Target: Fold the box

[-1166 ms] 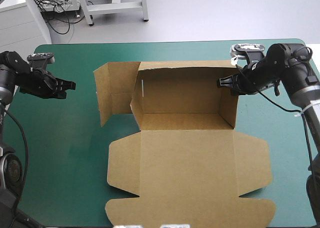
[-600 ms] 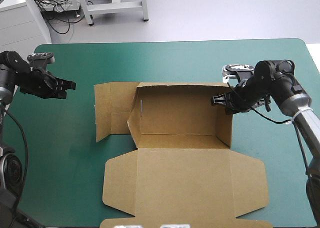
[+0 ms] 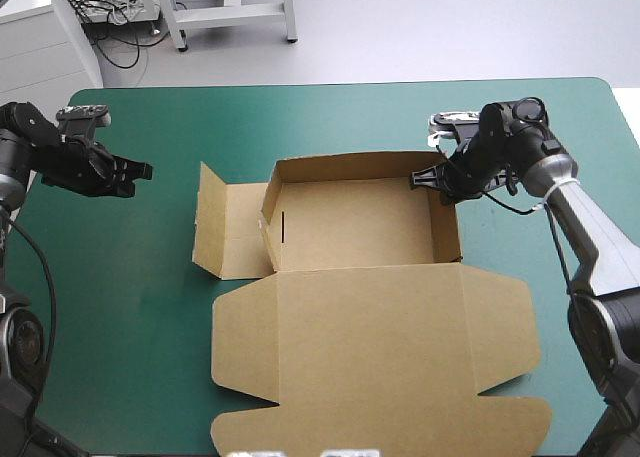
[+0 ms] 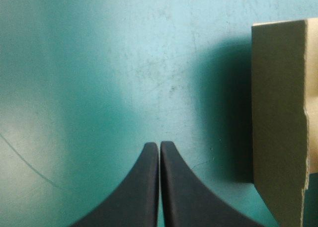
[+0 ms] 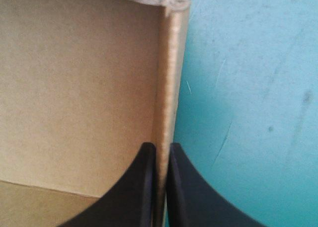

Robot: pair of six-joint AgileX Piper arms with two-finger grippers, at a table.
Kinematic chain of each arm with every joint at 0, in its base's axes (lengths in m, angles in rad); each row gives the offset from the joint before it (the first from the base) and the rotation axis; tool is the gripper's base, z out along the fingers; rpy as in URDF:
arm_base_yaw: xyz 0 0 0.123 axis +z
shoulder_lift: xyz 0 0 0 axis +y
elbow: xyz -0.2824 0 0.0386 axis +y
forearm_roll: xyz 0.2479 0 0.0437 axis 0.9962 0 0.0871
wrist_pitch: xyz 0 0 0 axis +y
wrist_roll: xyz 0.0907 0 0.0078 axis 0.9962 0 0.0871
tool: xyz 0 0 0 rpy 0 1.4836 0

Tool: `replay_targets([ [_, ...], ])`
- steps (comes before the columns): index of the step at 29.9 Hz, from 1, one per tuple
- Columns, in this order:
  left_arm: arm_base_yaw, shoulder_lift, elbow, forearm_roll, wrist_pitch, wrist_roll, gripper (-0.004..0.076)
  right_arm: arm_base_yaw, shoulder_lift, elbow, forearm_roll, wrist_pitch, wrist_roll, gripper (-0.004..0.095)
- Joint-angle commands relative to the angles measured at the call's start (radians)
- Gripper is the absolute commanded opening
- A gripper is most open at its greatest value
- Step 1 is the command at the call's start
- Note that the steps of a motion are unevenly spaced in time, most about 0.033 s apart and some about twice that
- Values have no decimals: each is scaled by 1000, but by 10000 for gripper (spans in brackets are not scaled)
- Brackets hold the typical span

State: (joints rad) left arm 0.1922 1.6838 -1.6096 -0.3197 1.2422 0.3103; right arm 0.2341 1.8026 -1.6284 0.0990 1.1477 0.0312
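currently: box (image 3: 370, 317) mid-table as an open tray, lid flat toward the near edge.
left gripper (image 3: 140, 169) pressed together, empty, above teal-green cover (image 3: 120, 277) left of box; right gripper (image 3: 418, 177) clamped on the tray's right wall, far corner.

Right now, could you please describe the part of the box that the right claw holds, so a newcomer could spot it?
The brown box lies mid-table on the teal-green cover, its lid flat toward the near edge. The right claw pinches the tray's upright right wall near the far corner; the opposite side's panel splays outward instead, untucked.
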Motion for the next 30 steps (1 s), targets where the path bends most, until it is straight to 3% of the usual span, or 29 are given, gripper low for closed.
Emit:
replay_targets([
  [1, 3, -42, -27, -33, 45, 4, -8, -4, -10, -28, -53, -8, -11, -5],
  [4, 3, -42, -27, -31, 45, 4, -8, -4, 10, -34, -53, -32, 18, 19],
  [8, 3, -42, -27, -26, 44, 4, -9, -4, 21, -35, -53, -50, 25, 141],
  [15, 3, -42, -27, -51, 40, 4, -13, -4, 21, -84, -53, -37, 70, 523],
  [19, 3, -42, -27, -51, 44, 4, -20, -6, 21, -178, -63, 56, 112, 721],
  [22, 3, -42, -27, -53, 45, 4, -20, -6, 8, -222, -105, 100, 143, 747],
  [30, 3, -42, -27, -65, 44, 4, -32, -6, -58, -212, -65, 100, 167, 748],
])
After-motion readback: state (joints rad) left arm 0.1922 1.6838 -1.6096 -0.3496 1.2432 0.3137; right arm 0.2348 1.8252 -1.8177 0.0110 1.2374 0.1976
